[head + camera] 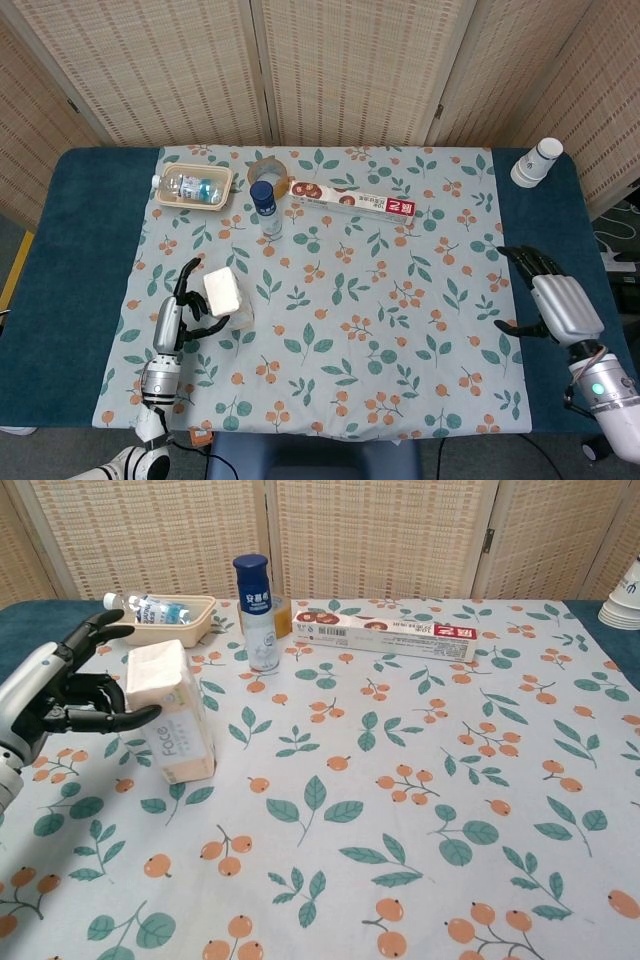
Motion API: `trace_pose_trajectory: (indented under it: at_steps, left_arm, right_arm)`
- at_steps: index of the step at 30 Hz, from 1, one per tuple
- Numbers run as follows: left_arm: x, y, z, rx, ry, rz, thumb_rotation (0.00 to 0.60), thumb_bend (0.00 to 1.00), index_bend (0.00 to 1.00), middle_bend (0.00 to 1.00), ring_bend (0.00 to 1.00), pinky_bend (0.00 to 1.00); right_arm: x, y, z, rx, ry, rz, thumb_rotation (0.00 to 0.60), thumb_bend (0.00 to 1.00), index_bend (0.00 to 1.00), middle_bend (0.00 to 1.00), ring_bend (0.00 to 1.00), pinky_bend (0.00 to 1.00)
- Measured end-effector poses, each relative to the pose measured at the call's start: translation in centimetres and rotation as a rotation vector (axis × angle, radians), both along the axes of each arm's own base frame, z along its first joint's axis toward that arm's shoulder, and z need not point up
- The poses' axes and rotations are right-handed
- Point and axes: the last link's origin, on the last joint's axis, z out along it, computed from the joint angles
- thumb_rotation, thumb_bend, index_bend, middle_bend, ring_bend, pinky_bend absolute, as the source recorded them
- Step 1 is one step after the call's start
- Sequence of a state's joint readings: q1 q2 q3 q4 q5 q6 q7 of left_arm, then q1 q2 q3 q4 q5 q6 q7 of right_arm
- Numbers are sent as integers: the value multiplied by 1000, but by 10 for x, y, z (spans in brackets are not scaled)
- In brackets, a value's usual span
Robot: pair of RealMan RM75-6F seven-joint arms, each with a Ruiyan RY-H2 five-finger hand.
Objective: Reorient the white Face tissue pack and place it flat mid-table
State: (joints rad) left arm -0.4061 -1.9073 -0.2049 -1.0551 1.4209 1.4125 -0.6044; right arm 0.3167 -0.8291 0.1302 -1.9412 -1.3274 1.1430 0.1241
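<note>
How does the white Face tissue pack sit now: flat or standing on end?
Standing on end, upright: the Face tissue pack rises tall from the tablecloth, beside the left hand.

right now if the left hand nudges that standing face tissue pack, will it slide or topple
The tissue pack stands on a narrow end, so it would probably topple rather than slide. Its soft, rounded wrapper suggests it is light and squashy, likely to dent under the left hand's fingers. The tablecloth may add drag at its base.
</note>
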Motion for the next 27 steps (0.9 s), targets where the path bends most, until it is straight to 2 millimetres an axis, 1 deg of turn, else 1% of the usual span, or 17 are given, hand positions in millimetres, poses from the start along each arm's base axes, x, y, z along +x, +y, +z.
trace_pose_trajectory:
  at_steps: [5, 14, 19, 23, 27]
  left_arm:
    - [0, -3, 11, -1, 10, -20, 600, 142, 0, 32, 588, 690]
    - [10, -28, 29, -41, 44, -93, 600, 139, 0, 29, 582, 698]
    - [14, -37, 48, -30, 97, -107, 600, 133, 0, 49, 583, 703]
    - [17, -36, 67, -13, 175, -98, 600, 151, 0, 108, 588, 716]
    - [24, -32, 93, -18, 285, -75, 600, 151, 16, 139, 594, 726]
  right_arm:
    - [0, 0, 2, -7, -9, 1, 600, 110, 110, 87, 32, 111]
    - [0, 3, 6, -14, -22, 9, 600, 110, 111, 102, 44, 112]
    - [-1, 5, 9, -20, -33, 11, 600, 110, 111, 103, 45, 112]
    - [-1, 7, 11, -21, -37, 13, 600, 110, 111, 103, 46, 112]
    - [-1, 8, 14, -33, -45, 18, 600, 110, 111, 103, 46, 112]
